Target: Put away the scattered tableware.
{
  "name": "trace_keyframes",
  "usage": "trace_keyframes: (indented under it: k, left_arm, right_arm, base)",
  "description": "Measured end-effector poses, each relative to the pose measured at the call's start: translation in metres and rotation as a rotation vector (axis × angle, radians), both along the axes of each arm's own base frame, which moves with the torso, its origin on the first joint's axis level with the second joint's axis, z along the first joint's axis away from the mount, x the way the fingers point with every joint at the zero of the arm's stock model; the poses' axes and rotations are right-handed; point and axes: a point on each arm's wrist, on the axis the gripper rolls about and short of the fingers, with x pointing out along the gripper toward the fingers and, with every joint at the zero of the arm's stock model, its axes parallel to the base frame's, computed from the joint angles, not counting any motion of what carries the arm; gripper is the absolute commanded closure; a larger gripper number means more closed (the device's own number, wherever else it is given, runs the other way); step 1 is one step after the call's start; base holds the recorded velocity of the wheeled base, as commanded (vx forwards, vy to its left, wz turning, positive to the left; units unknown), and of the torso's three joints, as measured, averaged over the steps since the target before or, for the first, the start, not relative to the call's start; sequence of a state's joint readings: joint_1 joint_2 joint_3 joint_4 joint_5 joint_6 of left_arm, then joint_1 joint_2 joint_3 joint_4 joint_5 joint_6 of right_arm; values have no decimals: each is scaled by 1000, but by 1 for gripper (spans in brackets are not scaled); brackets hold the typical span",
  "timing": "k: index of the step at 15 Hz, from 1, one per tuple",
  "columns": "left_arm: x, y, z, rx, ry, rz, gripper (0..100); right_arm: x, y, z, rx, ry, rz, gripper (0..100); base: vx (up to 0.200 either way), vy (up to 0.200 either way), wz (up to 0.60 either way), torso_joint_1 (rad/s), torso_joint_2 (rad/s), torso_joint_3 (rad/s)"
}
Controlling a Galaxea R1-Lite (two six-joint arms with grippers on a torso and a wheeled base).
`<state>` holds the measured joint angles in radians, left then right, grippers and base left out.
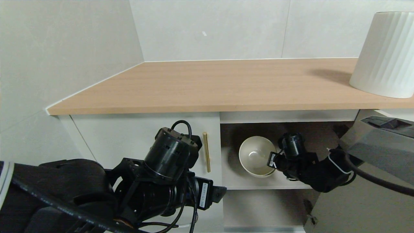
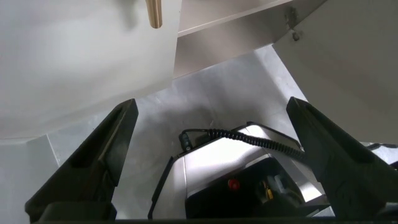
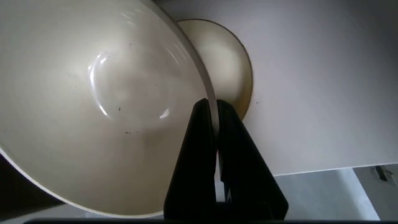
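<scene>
Head view: right gripper (image 1: 274,161) clamped on bowl (image 1: 254,157) rim, bowl on cabinet shelf (image 1: 233,182) — placing step. Next: let go, back out. Left gripper (image 2: 211,163) spread, empty.

My right gripper (image 1: 273,160) clamps the bowl (image 1: 255,156) by its rim inside the open cabinet compartment (image 1: 233,180) beneath the surface (image 1: 210,87); a lamp (image 1: 386,55) stands on that surface, far right.
</scene>
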<state>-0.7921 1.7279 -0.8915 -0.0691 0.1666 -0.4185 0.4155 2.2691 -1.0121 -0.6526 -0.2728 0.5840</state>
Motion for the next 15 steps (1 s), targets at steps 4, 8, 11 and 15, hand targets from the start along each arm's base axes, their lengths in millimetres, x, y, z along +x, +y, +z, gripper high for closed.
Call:
trace_keyframes:
  k: [4, 8, 11, 15]
  left_arm:
    - [0, 0, 0, 1, 0, 1, 0]
    - [0, 0, 0, 1, 1, 0, 0]
    - [0, 0, 0, 0, 0, 0, 0]
    - [0, 0, 0, -1, -1, 0, 0]
  right_arm:
    - [7, -7, -5, -22, 25, -35, 100]
    - [16, -13, -9, -31, 26, -66, 100]
    - [17, -12, -11, -32, 28, -66, 100]
    - [17, -11, -13, -31, 33, -61, 100]
  base:
    - [0, 0, 0, 0, 0, 0]
    - [0, 0, 0, 0, 0, 0]
    - [0, 0, 0, 0, 0, 0]
    - [0, 0, 0, 0, 0, 0]
